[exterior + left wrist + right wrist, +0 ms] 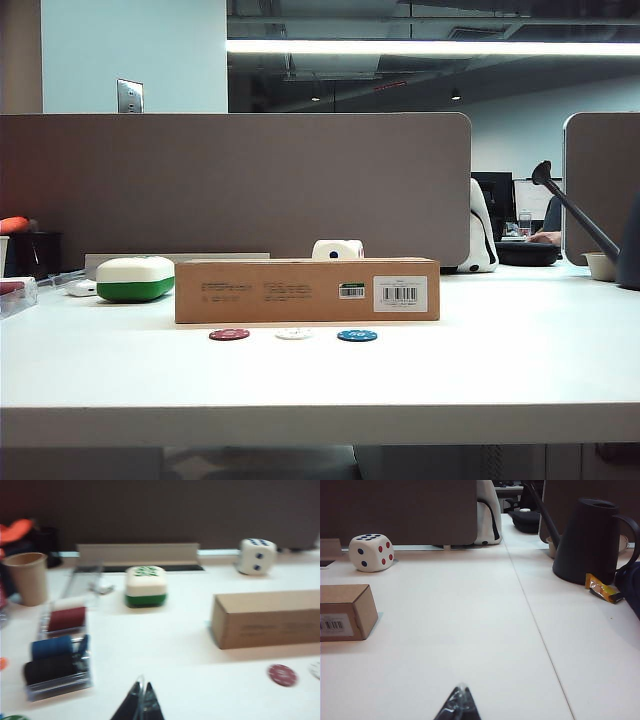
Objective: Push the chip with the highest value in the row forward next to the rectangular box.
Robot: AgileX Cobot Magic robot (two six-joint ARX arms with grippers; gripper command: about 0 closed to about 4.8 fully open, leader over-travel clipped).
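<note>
In the exterior view, the flat round blue chip is lying just before the long cardboard rectangular box, rightmost of three.

In the left wrist view, the left gripper is hovering above the smooth table, dark fingers pressed together.

In the right wrist view, the right gripper is hovering likewise, fingers together.

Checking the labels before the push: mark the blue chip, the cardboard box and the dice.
blue chip (pixel 357 335): exterior view, its top face.
cardboard box (pixel 290 290): exterior view, middle of its long front.
dice (pixel 371 552): right wrist view, the edge between two faces.
</note>
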